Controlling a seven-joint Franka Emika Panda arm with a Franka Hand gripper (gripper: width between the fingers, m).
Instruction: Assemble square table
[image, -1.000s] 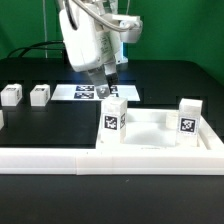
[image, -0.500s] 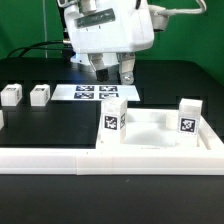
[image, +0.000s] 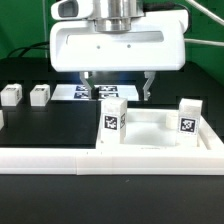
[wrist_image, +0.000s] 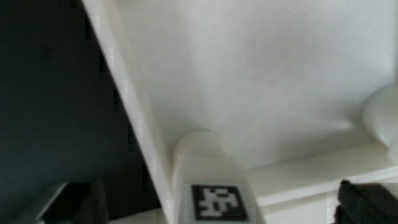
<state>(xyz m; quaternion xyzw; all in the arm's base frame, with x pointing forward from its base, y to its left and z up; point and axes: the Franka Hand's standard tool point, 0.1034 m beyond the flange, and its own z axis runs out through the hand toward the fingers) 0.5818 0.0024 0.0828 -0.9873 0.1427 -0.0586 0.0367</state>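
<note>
The white square table top lies at the exterior view's right, inside the corner of the rail. Two tagged white legs stand upright on it, one at its near left corner and one at its right. My gripper hangs open just above and behind the left leg, with one finger on either side of it and apart from it. In the wrist view the tagged leg sits between the dark fingertips, with the white table top beyond it. Two loose legs lie flat at the left.
A long white L-shaped rail runs along the front and up the right side. The marker board lies flat behind the gripper. Another white block shows at the left edge. Black cables trail at the back left.
The hand has turned from edge-on to broadside and shifted to the exterior view's right. Its fingers now straddle the space above the left leg. The parts have not moved.
</note>
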